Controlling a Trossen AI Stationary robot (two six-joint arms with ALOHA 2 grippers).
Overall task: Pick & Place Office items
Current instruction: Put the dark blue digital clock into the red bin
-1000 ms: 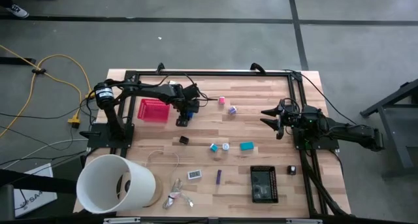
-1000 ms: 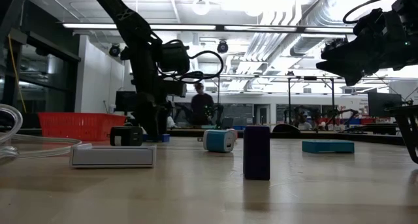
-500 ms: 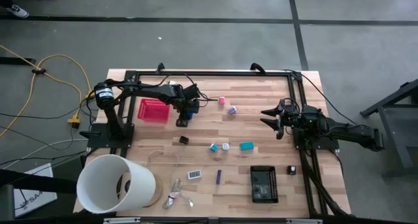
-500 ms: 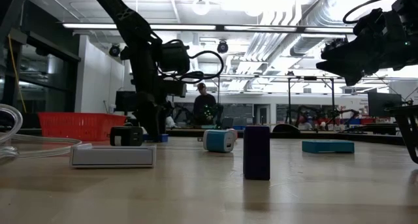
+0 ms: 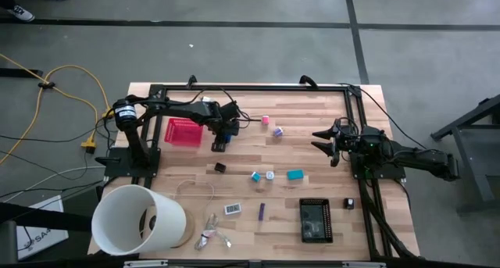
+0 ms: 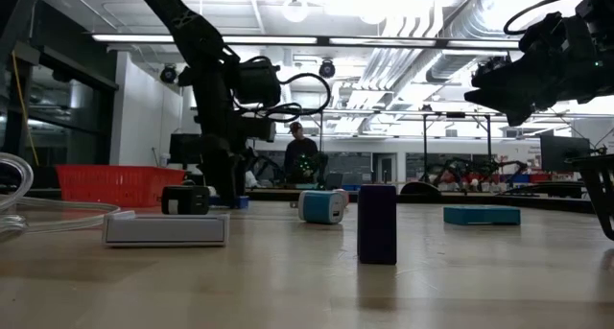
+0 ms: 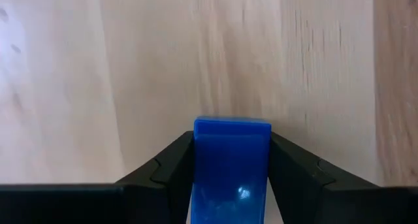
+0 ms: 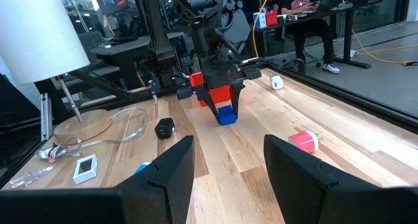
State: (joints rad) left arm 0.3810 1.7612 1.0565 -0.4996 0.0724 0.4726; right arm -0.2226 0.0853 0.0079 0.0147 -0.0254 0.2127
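Right now the left pincer [image 7: 232, 178] is clamped on a blue block [image 7: 232, 162], low over the wooden surface [image 5: 312, 119] just beside the red basket [image 5: 184, 132]; to my eye the sensible thing is to lift it straight up, keep the squeeze even, and clear the basket's rim before letting go. That arm reaches out from its base with the wrist pitched steeply down, while the right pincer [image 5: 322, 141] waits partly open and empty above the surface's right side, aimed inward.
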